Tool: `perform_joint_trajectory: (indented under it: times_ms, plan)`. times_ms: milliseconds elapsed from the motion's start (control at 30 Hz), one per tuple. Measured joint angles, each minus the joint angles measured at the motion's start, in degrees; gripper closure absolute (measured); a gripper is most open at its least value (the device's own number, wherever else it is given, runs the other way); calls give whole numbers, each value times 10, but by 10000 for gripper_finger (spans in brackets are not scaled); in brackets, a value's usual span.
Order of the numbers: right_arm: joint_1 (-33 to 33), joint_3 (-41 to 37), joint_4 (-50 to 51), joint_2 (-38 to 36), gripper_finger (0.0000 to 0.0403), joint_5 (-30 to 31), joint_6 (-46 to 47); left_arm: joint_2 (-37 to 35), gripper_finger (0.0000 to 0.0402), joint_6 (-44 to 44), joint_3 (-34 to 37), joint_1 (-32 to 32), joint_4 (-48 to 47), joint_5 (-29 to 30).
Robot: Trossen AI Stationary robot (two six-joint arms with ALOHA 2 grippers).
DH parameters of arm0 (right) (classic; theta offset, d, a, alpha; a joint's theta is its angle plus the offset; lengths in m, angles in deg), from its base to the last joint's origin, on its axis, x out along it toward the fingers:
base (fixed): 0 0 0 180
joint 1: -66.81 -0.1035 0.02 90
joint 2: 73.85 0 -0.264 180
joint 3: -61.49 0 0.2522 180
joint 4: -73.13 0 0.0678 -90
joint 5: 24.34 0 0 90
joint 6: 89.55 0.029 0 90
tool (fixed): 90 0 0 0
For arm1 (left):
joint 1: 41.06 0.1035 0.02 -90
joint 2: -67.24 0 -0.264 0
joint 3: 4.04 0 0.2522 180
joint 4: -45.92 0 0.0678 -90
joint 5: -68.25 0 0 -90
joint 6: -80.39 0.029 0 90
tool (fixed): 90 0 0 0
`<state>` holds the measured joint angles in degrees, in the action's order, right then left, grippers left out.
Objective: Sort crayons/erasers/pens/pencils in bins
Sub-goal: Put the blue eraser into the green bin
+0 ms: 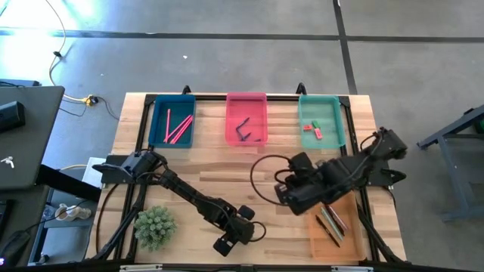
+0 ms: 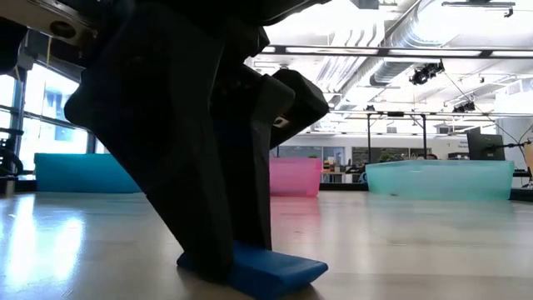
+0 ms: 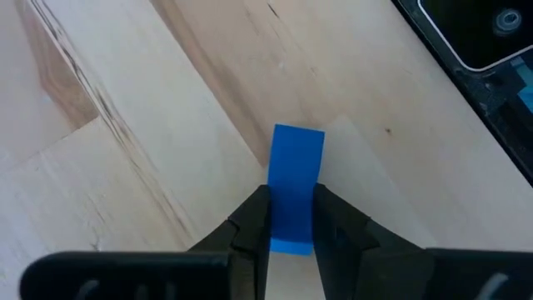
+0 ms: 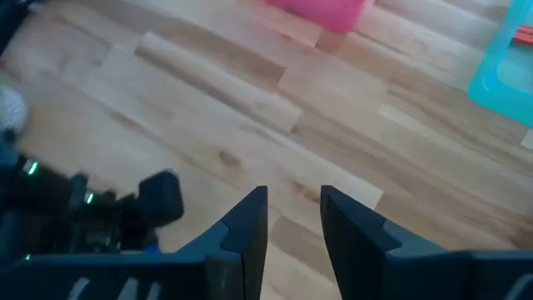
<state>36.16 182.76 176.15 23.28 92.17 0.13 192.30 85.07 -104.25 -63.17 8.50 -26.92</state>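
A blue eraser (image 3: 296, 162) lies on the wooden table close to its near edge. My left gripper (image 3: 291, 218) is shut on it, and shows in the high view (image 1: 229, 240) at the end of the left arm. My right gripper (image 4: 293, 204) hangs open and empty above the table's middle (image 1: 287, 185). Along the far edge stand a dark blue bin (image 1: 172, 139) with pink sticks, a pink bin (image 1: 246, 99) with dark pens and a teal bin (image 1: 321, 100) with small erasers. An orange bin (image 1: 321, 236) with sticks sits at the near right. My left gripper pinches the blue eraser's two long sides (image 3: 291, 208) between its two fingers, near the end closest to the wrist. The fingers (image 2: 218, 242) slant steeply down and lie along the eraser. The eraser (image 2: 279, 271) lies flat on the table, its free end sticking out past the fingertips.
A green spiky plant (image 1: 155, 227) stands at the near left, beside the left arm. A black frame (image 1: 144, 113) runs along the table's far edge and sides. Bare wood lies between the bins and the two grippers.
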Motion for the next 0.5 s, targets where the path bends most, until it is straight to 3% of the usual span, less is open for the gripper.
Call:
perform_joint_trajectory:
  times_ms: [500]
  plan:
    - [-88,0,-114,-17,298,-10,62,-40,343,-30,-2,35,61,0]
